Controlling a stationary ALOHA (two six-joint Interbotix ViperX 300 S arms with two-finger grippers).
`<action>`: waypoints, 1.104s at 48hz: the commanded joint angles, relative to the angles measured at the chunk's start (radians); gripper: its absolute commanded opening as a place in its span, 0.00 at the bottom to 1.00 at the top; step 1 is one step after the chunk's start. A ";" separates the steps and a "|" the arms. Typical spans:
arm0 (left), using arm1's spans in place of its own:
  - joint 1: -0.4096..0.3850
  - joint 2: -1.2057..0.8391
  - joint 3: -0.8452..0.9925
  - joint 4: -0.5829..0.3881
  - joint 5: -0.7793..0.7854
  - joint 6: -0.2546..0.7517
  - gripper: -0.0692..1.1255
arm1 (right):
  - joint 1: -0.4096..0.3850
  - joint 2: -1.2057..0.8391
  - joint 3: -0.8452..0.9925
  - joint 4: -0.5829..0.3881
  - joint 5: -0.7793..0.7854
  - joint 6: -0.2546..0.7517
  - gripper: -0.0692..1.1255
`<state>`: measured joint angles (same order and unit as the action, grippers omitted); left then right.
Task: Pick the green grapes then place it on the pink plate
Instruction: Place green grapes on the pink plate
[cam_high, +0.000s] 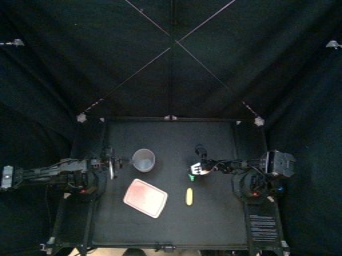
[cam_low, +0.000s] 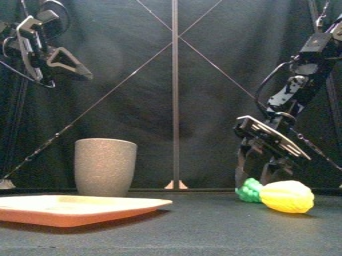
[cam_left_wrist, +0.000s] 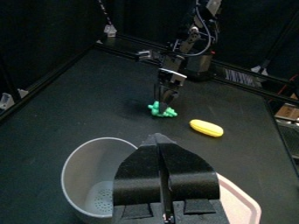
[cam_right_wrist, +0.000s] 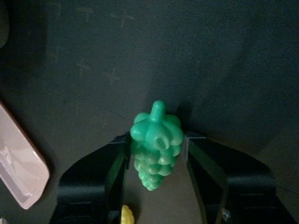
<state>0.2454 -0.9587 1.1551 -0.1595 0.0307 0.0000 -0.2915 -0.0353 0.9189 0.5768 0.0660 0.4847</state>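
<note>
The green grapes (cam_right_wrist: 153, 150) lie on the black table right of centre, also seen as grapes (cam_low: 250, 190) in the front view and grapes (cam_left_wrist: 162, 109) from the left wrist. My right gripper (cam_right_wrist: 158, 140) is down over them, open, one jaw on each side with a small gap to the bunch. From the front, the right gripper (cam_low: 257, 165) hangs just above the grapes. The pink plate (cam_high: 146, 197) lies flat at front centre-left. My left gripper (cam_left_wrist: 167, 175) rests shut and holds nothing, raised at the left over the grey cup.
A tall grey speckled cup (cam_high: 143, 158) stands behind the plate. A yellow toy (cam_high: 190, 196) lies right of the plate, close in front of the grapes, yellow toy (cam_low: 287, 196). The left arm (cam_high: 67, 174) rests at the table's left edge.
</note>
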 joint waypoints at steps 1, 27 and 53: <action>0.003 0.003 -0.014 0.000 -0.008 0.002 0.21 | 0.005 -0.015 -0.015 -0.020 -0.003 -0.002 0.59; 0.015 0.002 0.005 -0.002 -0.008 0.000 0.21 | 0.176 -0.012 -0.284 -0.195 -0.003 -0.006 0.55; 0.051 -0.005 -0.005 0.002 -0.015 0.003 0.21 | 0.339 0.298 -0.607 -0.337 0.008 -0.006 0.55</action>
<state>0.2869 -0.9649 1.1766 -0.1595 0.0245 0.0015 0.0307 0.2454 0.3835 0.2562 0.0767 0.4786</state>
